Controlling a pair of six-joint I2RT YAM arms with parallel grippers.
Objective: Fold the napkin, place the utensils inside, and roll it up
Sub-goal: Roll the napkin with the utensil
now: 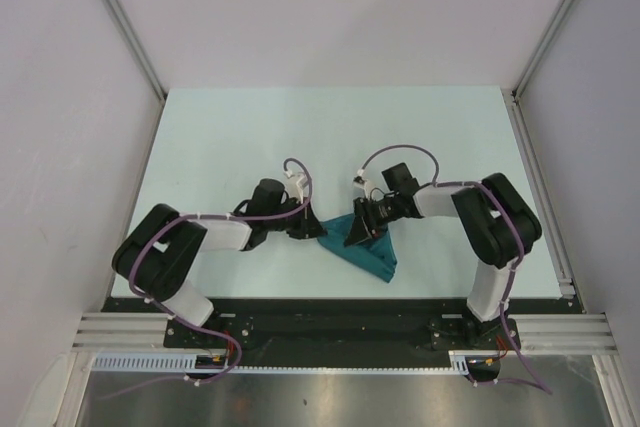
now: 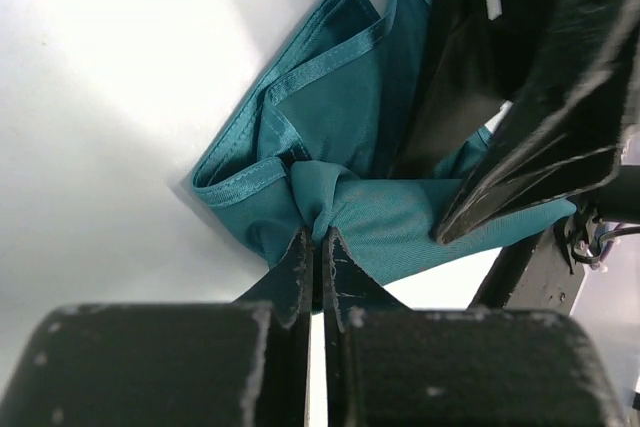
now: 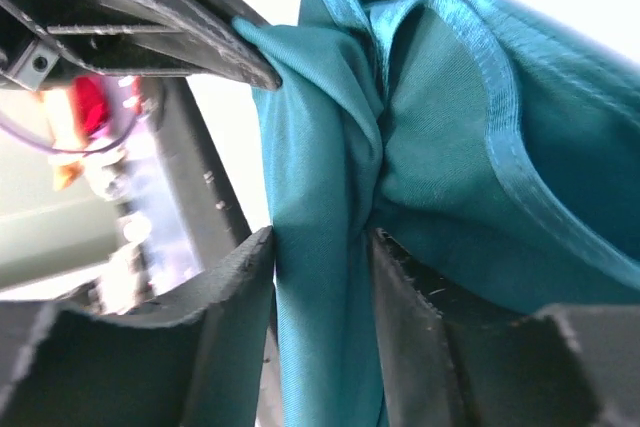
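The teal napkin point(image 1: 372, 253) lies bunched in a rough triangle on the table between the two arms, near the front. My left gripper point(image 1: 308, 232) is shut on a pinched fold at its left corner, seen close in the left wrist view point(image 2: 318, 242), where the napkin point(image 2: 340, 117) spreads beyond the tips. My right gripper point(image 1: 358, 239) is partly open around a thick gather of the napkin point(image 3: 440, 147), with cloth filling the gap between its tips point(image 3: 322, 237). The two grippers are very close together. No utensils show in any view.
The pale table point(image 1: 250, 137) is walled by white panels on the left, back and right, with metal rails along the side edges. The black mounting rail of the arm bases point(image 1: 320, 332) runs just in front of the napkin.
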